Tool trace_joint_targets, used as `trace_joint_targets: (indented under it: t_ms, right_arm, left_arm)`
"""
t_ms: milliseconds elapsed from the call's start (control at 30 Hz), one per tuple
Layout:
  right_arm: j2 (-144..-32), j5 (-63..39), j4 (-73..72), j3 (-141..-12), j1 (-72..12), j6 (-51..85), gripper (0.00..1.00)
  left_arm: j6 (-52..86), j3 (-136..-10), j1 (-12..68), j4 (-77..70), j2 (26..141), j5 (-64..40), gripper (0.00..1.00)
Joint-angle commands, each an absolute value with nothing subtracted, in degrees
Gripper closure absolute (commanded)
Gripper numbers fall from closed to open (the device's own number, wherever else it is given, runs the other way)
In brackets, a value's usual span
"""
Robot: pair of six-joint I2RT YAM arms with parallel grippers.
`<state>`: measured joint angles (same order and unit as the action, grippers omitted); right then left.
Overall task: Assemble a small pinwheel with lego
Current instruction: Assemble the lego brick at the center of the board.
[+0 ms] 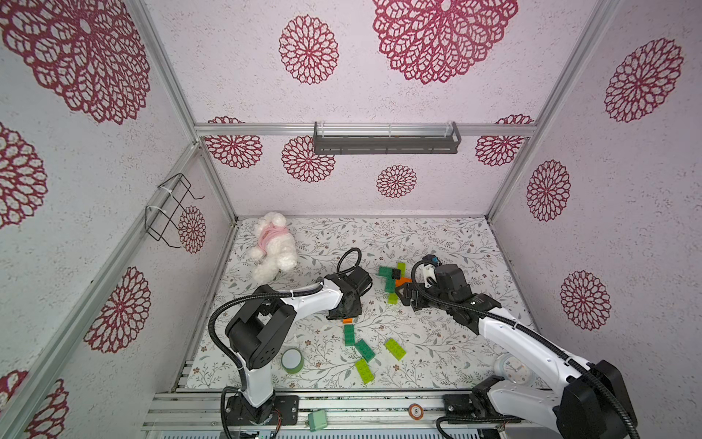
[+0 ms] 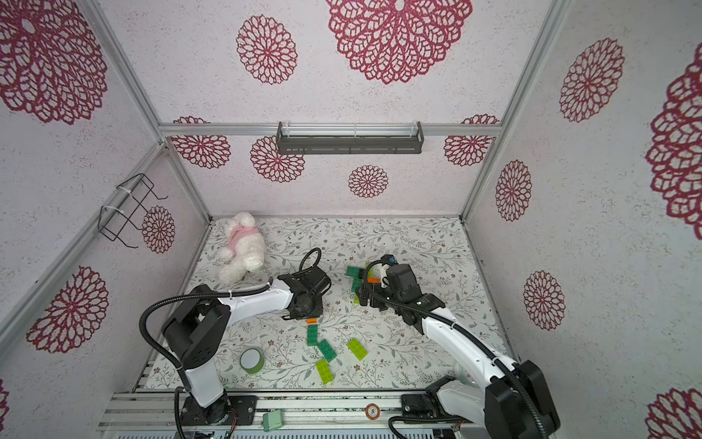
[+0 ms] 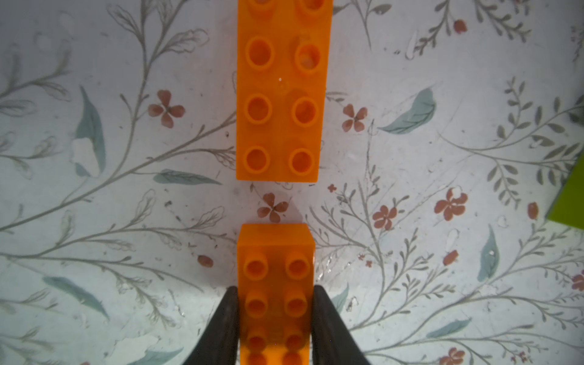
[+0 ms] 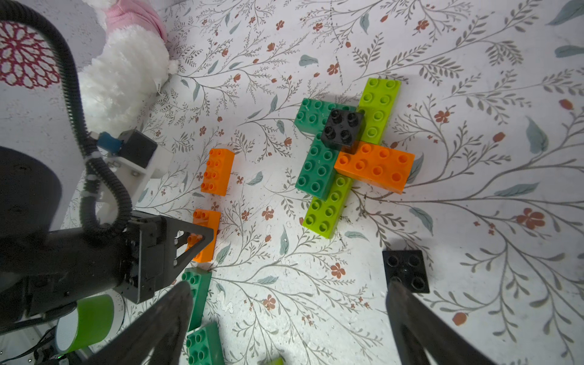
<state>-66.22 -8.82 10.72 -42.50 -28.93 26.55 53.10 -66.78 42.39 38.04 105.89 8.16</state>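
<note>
The left gripper clamps an orange brick (a second orange brick lies just ahead); the right gripper gapes wide near a loose black brick.

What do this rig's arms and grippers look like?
The left arm and right arm have white shells, black joints and bases, and black corrugated cable conduit zip-tied alongside. The left gripper and right gripper are black, with tapered dark fingers.

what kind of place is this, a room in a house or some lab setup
Most likely a robot test booth, not a home: wallpapered panels set in an aluminium frame, a left arm and a right arm bolted to a metal rail at the front, beside a floral-covered table.
</note>
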Motion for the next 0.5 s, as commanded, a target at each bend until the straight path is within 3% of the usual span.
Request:
trace_joint_targets:
  t_ms: [0,467]
  right_arm:
    - [-65.2,-8.2,10.5,-42.5,-28.7,26.1,0.03]
    - [-66.2,-8.5,10.2,-41.9,-28.7,26.3,0.03]
  left_arm:
    - [52.4,-67.5,41.2,37.0,106.7,8.1,0.72]
    - [48.3,-69.4,39.1,36.6,108.9,7.4,0.68]
